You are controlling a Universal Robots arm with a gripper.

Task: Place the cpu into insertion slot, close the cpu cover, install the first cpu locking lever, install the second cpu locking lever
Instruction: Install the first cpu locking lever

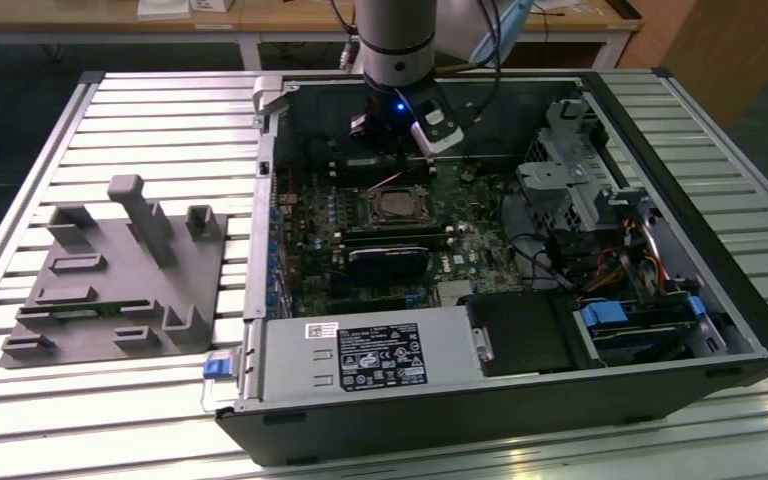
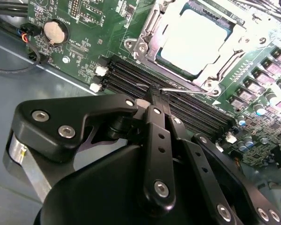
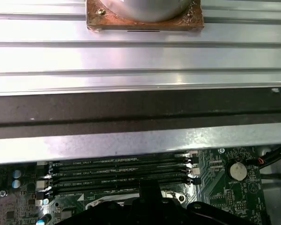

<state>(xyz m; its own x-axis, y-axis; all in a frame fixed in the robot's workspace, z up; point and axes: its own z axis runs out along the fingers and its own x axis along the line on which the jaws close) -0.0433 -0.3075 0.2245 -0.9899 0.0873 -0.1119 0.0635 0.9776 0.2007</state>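
1. Your claw (image 2: 152, 93) has its fingers drawn together, with the tips down at the free end of a thin wire lever (image 2: 187, 91). You can't tell whether the wire is actually pinched.
2. The cpu (image 2: 199, 40) lies flat in the slot (image 1: 395, 207), mid-board inside the open case (image 1: 711, 300).
3. The cover (image 2: 149, 33) is down over the cpu, whose top shows through the cut-out.
4. The lever slants away from the slot's edge, out over the memory slots (image 2: 131, 77).
5. The case sits on the desk (image 1: 157, 120) toward the exterior view's right edge. A grey fixture (image 1: 117, 270) sits toward the left edge.
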